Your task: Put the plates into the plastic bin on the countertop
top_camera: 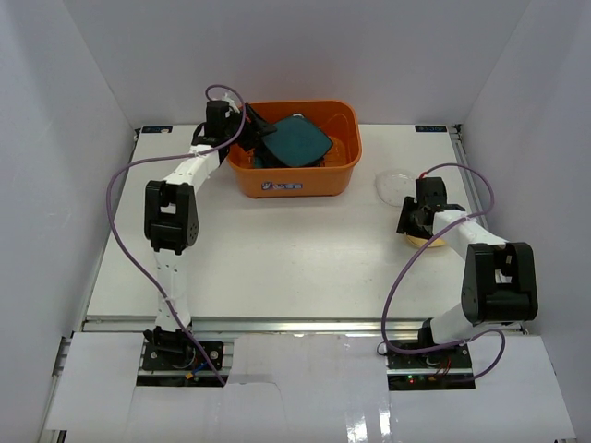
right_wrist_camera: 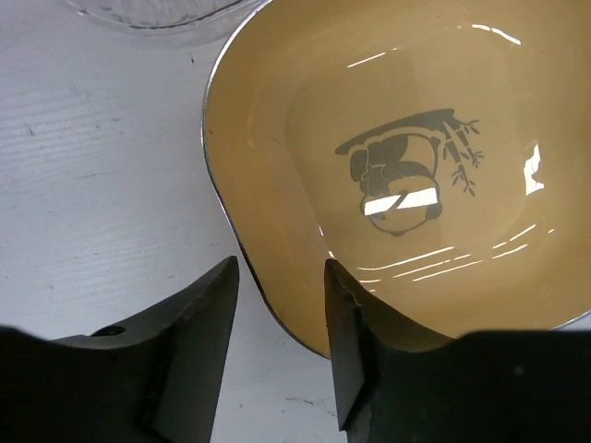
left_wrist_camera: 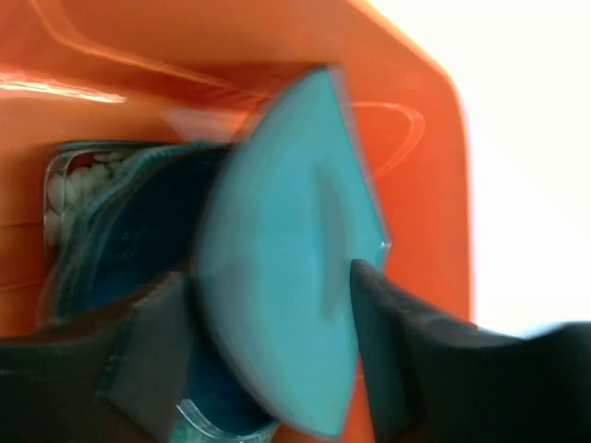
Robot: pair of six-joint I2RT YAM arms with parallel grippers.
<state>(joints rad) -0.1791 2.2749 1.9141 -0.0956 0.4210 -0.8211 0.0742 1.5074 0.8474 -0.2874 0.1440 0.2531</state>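
Observation:
The orange plastic bin [top_camera: 295, 180] stands at the back of the white countertop [top_camera: 277, 258]. A dark teal rounded-square plate [top_camera: 300, 140] lies tilted in it. My left gripper [top_camera: 257, 138] is at the bin's left rim. In the left wrist view its jaws [left_wrist_camera: 268, 341] stand wide apart around the blurred teal plate [left_wrist_camera: 277, 258], not pinching it. My right gripper [top_camera: 420, 226] is open, and in the right wrist view [right_wrist_camera: 282, 314] it straddles the rim of the amber plate [right_wrist_camera: 406, 138], one finger inside, one over the table. A clear glass plate [top_camera: 397, 185] lies just beyond.
Inside the bin [left_wrist_camera: 406, 120] another teal plate [left_wrist_camera: 129, 249] and a black plate with white flowers [left_wrist_camera: 65, 194] lie under the tilted one. White walls enclose the table on three sides. The glass plate's edge [right_wrist_camera: 157, 9] nearly touches the amber plate.

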